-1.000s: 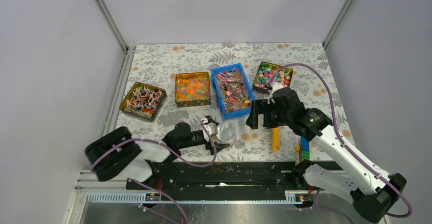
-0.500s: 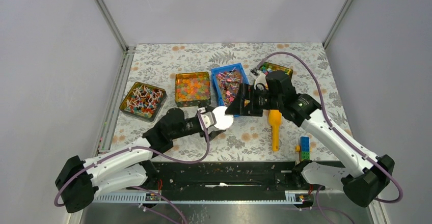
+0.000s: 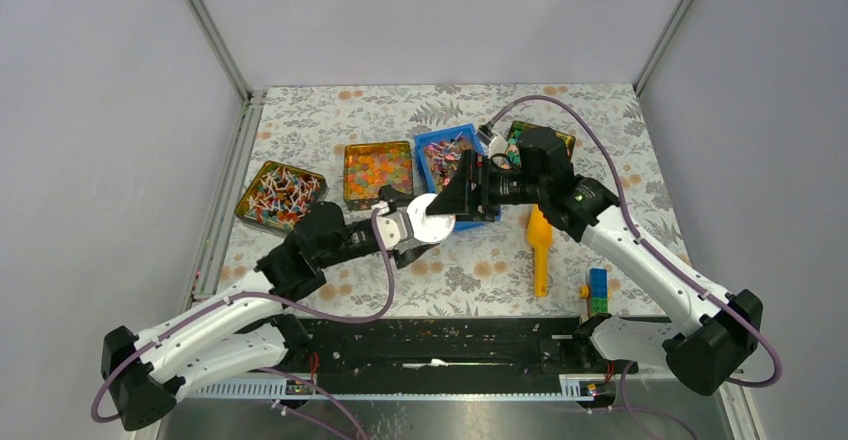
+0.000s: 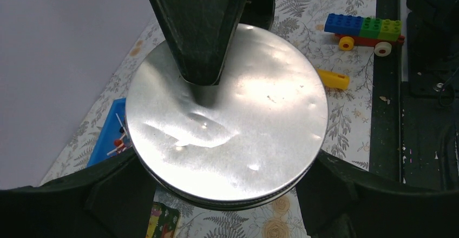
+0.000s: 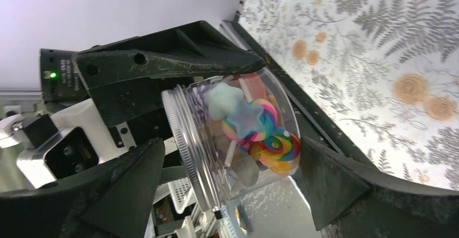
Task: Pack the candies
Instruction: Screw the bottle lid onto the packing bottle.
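floral desk (image 3: 480, 265): left gripper (image 3: 410, 226) clamps a tilted jar (image 5: 238, 124) by its sides, right gripper (image 3: 452, 202) gapes wide around it. candies (image 3: 450, 156) lie in the far blue tray (image 3: 428, 141); probably light and slippery, best pinched mid-wrapper.

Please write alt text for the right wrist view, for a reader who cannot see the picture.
A clear jar with a threaded neck, holding swirl and star lollipops, lies tilted between the open fingers of the right gripper. A black finger of the left gripper rests along its upper side; a fern-patterned tablecloth shows at the upper right.
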